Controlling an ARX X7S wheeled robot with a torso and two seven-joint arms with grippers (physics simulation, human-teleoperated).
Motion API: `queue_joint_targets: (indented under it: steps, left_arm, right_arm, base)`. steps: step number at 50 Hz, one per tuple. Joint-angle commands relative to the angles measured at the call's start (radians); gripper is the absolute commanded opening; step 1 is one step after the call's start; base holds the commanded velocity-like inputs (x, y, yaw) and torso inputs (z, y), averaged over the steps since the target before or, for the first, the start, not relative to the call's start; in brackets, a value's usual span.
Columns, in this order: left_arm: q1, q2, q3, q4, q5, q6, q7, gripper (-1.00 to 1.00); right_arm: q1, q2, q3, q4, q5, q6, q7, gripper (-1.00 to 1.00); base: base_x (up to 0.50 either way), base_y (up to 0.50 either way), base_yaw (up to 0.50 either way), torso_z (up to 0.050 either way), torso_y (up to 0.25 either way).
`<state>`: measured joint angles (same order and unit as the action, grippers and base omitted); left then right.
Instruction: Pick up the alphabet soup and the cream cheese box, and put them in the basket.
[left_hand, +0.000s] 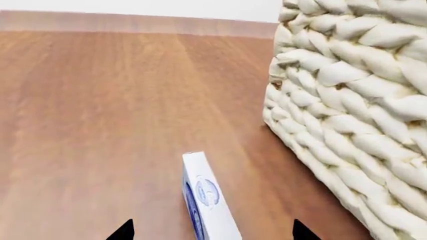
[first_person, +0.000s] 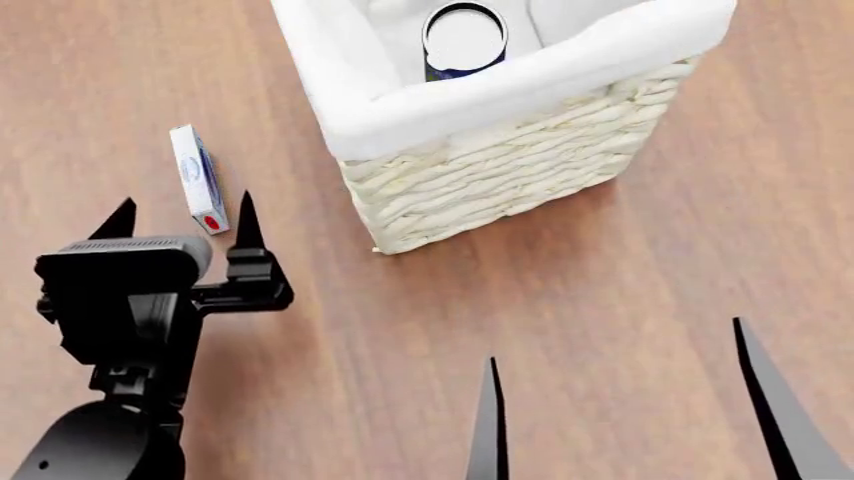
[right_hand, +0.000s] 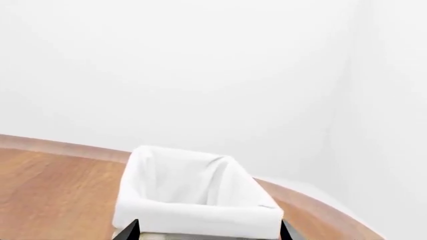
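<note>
The basket stands on the wooden desk at the far side of the head view, turned at an angle so that one corner points toward the robot. Its woven cream wall shows below a white liner folded over the rim. In the left wrist view the same woven wall rises close beside the box, and in the right wrist view the basket shows its white-lined inside from a little way off, with pale walls behind it.

The left arm reaches in at the head view's left, its dark wrist body low in the picture. The left claw is spread wide; its two black tips sit at either side of the near end of the box, not touching it as far as the pictures show.

The right claw is also wide apart and holds nothing, its two long black tips rising from the near edge of the head view, well apart from the basket.

The soup stands upright inside the basket, pale top up, its blue label just visible.

The box lies on the desk to the left of the basket, apart from it, resting on a narrow edge.
</note>
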<state>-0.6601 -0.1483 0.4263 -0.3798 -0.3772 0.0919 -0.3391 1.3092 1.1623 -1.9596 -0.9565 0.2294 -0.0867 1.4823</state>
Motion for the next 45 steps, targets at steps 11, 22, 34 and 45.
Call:
queue_joint_targets:
  steps: [11,22,34,45]
  left_arm:
    - [0.002,-0.001,0.009,-0.024,-0.001,0.015,-0.010,1.00]
    - [-0.024,0.009,0.017,-0.083,0.009,0.038,-0.005,1.00]
    - [-0.057,0.034,0.019,-0.206,0.010,0.095,0.018,-1.00]
    - [-0.047,0.027,0.026,-0.193,0.004,0.092,0.015,-1.00]
  right_arm:
    - [-0.025,-0.002,0.023,0.000,0.001,-0.005,-0.010,1.00]
    - [-0.036,0.008,0.031,-0.006,-0.003,-0.002,-0.014,1.00]
    - [-0.047,0.018,0.040,-0.012,-0.008,-0.001,-0.018,1.00]
    - [-0.061,0.015,0.047,-0.011,-0.013,-0.001,-0.019,1.00]
  base:
    - [0.00,0.00,0.00,0.000,0.000]
    - [0.00,0.00,0.00,0.000,0.000]
    - [0.00,0.00,0.00,0.000,0.000]
    - [0.00,0.00,0.00,0.000,0.000]
